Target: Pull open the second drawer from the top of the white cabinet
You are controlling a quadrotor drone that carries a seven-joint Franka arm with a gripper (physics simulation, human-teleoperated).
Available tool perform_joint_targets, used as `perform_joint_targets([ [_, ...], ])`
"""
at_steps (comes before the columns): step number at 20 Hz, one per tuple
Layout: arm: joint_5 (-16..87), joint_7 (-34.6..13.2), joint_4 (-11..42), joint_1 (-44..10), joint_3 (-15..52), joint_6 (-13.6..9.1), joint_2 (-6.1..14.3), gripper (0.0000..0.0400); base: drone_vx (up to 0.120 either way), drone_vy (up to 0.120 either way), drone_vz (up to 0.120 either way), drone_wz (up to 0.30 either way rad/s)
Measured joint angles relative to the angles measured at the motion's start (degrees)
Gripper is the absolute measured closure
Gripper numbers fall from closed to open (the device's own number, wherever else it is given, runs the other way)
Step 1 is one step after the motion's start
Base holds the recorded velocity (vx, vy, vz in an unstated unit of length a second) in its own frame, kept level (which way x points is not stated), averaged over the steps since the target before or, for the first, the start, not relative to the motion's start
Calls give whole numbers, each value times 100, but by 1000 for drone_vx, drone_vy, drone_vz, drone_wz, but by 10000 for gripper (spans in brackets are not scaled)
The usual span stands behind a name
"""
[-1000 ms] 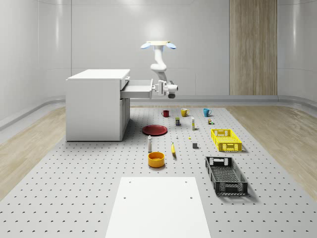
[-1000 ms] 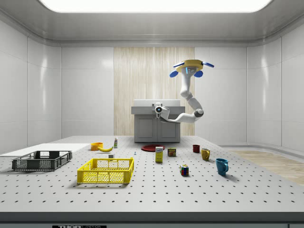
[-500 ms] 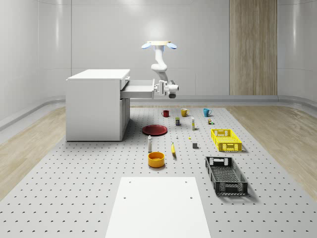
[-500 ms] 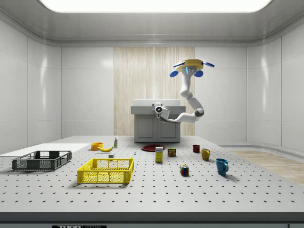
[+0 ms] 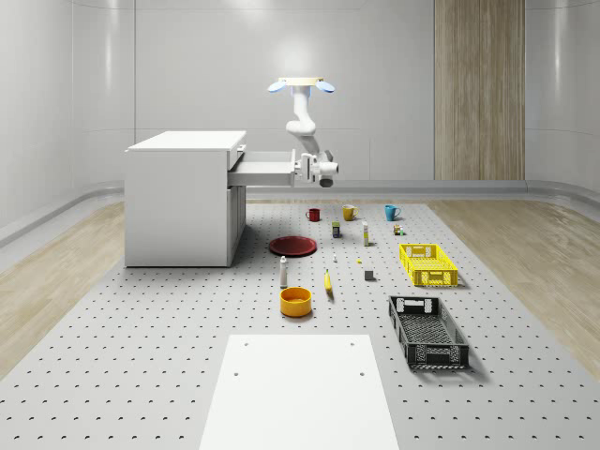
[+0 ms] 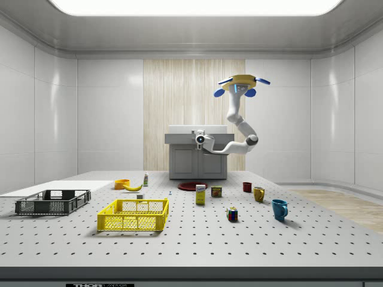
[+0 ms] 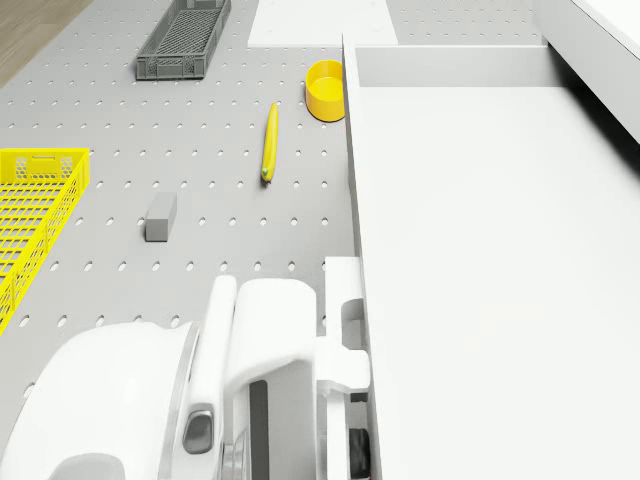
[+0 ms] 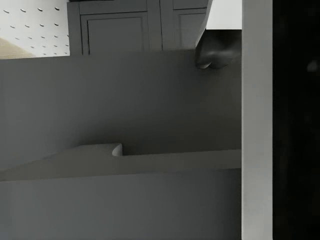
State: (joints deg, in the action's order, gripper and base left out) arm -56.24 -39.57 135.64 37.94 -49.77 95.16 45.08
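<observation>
The white cabinet stands at the whole-scene view's left, and a drawer just under its top is pulled far out toward the right. My drone hovers above the drawer's front end, with the arm bent down to it. The gripper is at the drawer front, shut on the drawer handle. In the drone view the white fingers press against the front edge of the open, empty drawer. The wrist view looks closely at the grey drawer front. In the side view the gripper is in front of the cabinet.
On the pegboard floor beyond the drawer lie a red plate, an orange bowl, a banana, mugs, a yellow crate, a black crate and small boxes. A white mat lies in front.
The gripper and the drawer front have shifted a little toward the whole-scene view's right. The drone keeps hovering in nearly the same spot.
</observation>
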Motion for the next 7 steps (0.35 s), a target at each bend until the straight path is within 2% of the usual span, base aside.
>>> perform_joint_targets([
  [1,53,75,33,101,-68,83,65,30,0,0,0,0],
  [2,98,195,54,150,-111,121,81,0,0,0,0,0],
  [3,0,230,66,168,-152,73,60,0,0,0,0,0],
  [4,15,64,12,183,-142,41,90,25,0,0,0,0],
  [7,65,325,84,286,-230,155,128,64,0,0,0,0],
])
